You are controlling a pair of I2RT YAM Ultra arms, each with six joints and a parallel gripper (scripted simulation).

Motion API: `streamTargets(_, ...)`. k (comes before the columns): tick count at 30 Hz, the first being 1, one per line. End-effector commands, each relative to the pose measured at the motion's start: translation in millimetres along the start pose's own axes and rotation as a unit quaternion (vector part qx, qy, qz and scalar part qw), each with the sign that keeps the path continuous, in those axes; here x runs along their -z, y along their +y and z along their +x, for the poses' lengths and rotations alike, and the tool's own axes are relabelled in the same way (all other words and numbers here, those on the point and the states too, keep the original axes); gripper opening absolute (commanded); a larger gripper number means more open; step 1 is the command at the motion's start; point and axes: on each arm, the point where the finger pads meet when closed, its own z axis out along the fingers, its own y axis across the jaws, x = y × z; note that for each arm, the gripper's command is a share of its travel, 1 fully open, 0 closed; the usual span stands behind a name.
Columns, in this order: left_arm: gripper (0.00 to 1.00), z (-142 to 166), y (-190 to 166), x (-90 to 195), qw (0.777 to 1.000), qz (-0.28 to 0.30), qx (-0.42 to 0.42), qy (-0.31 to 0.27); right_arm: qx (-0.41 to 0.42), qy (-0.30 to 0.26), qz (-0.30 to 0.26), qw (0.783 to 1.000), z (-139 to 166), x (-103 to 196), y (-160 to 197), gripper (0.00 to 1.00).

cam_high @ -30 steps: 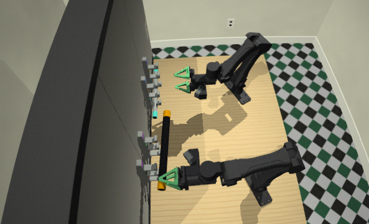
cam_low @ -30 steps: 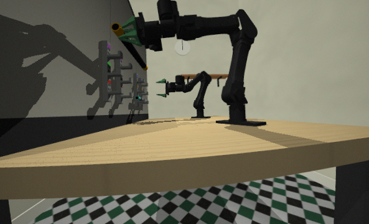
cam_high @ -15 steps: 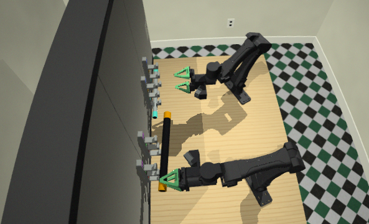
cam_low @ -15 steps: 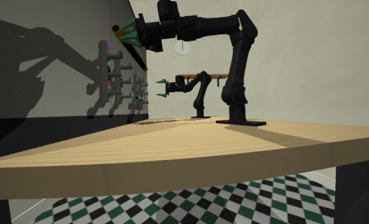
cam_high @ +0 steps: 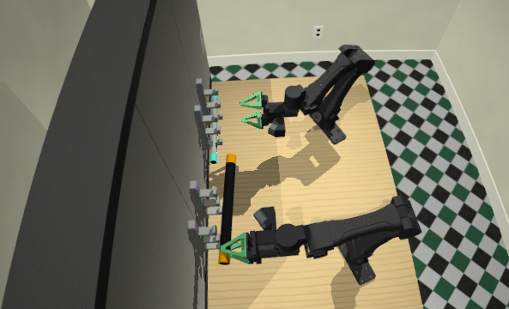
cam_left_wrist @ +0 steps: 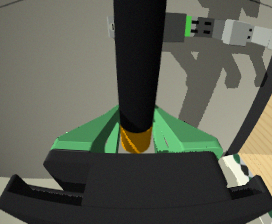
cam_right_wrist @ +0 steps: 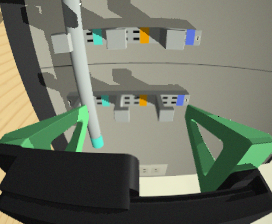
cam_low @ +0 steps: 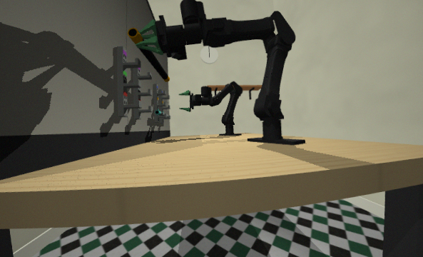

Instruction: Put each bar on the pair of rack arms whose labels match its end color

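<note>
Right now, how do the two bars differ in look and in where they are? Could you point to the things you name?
The black bar (cam_high: pixel 228 202) (cam_low: pixel 154 61) (cam_left_wrist: pixel 139 65) has orange ends; the light gray bar (cam_right_wrist: pixel 82 65) has turquoise ones. The black bar is gripped near one end by the left gripper (cam_high: pixel 223 250) (cam_low: pixel 137 38) (cam_left_wrist: pixel 136 120), while the gray bar lies on rack arms, ungripped. Both are straight rods.

Black bar (cam_high: pixel 228 197) (cam_low: pixel 155 63) (cam_left_wrist: pixel 139 60), orange ends
</note>
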Motion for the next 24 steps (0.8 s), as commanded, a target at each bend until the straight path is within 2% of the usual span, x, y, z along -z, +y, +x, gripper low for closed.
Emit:
streamTargets(1,0.0,1.5,42.1,11.9,0.998,-0.063,0.015,0.001,0.003,0.009,-0.005,1.0,5.7,-1.1,7.4,1.0)
streamTargets(24,0.0,1.4,46.3,11.1,0.998,-0.063,0.015,0.001,0.003,0.009,-0.005,1.0,5.7,-1.1,7.4,1.0)
